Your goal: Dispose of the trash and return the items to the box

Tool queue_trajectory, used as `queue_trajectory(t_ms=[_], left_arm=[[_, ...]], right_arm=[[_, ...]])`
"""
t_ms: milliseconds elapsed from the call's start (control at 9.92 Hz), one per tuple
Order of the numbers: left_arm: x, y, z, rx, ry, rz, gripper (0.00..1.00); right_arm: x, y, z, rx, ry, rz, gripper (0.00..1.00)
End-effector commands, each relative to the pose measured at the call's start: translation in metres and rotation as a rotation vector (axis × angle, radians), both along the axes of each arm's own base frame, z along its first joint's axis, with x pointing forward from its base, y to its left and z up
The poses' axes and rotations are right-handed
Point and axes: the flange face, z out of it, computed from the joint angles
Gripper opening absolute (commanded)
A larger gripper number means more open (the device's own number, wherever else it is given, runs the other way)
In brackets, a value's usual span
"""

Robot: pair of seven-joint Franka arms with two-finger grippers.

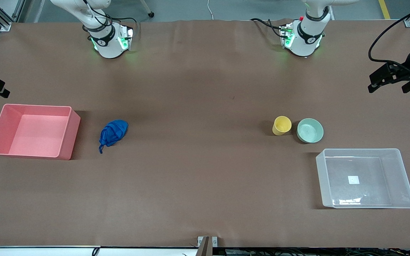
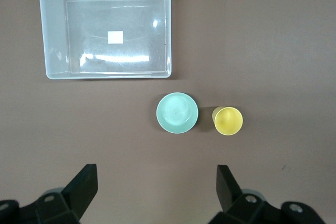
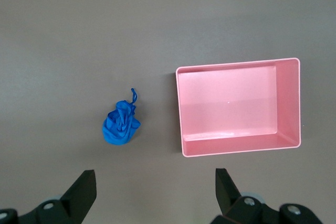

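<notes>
The deep-blue trash wad lies on the table beside the pink bin, toward the right arm's end; it also shows in the right wrist view. The yellow cup and the mint-green bowl stand side by side toward the left arm's end, and both show in the left wrist view, the cup and the bowl. The clear box is empty, nearer the front camera than the bowl. My left gripper is open and empty, high over bare table. My right gripper is open and empty, high over bare table.
An empty pink bin stands at the right arm's end of the table, also in the right wrist view. Black hardware with cables shows at both side edges of the front view. Brown table surface lies between the two groups.
</notes>
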Motion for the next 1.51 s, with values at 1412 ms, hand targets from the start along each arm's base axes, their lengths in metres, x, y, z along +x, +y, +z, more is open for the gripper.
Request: queue_trajectory(t_ms=[1412], left_arm=[[-0.001, 0.013, -0.303, 0.006, 0.04, 0.015, 1.0]], right_arm=[[0.003, 0.119, -0.378, -0.014, 0.117, 0.104, 1.0]])
